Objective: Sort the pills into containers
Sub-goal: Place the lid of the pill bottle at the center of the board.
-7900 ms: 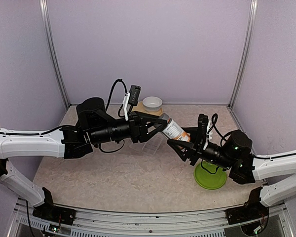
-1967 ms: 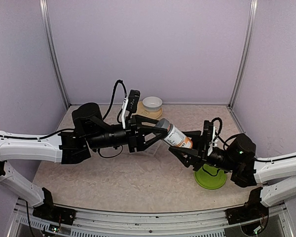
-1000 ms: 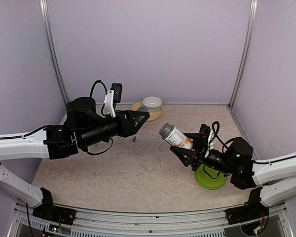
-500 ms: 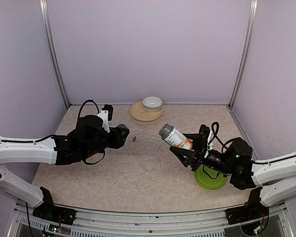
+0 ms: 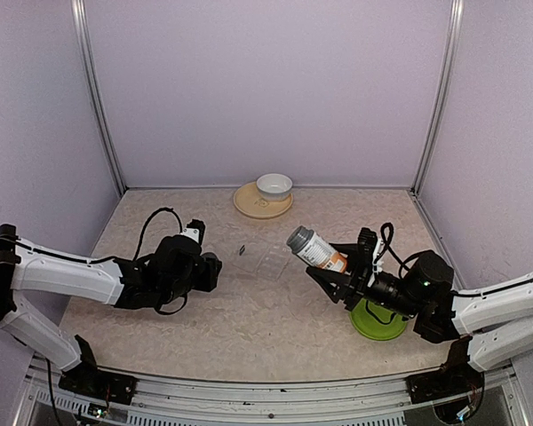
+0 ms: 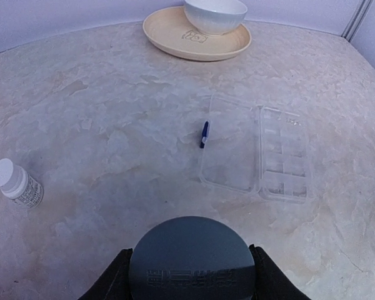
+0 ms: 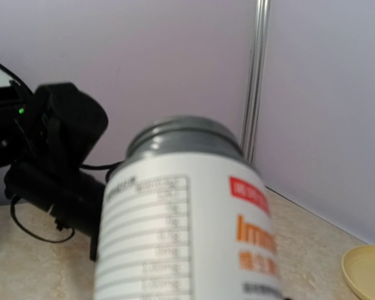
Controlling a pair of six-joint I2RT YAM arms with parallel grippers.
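White arms (image 5: 67, 269), black joints (image 5: 426, 277), cables (image 5: 149, 224)

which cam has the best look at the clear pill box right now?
Left wrist: the pill box lies open in mid-frame, lid folded out beside the tray, compartment dividers clear. Top external shows it only as a faint see-through outline. Right wrist misses it; the bottle fills that frame.
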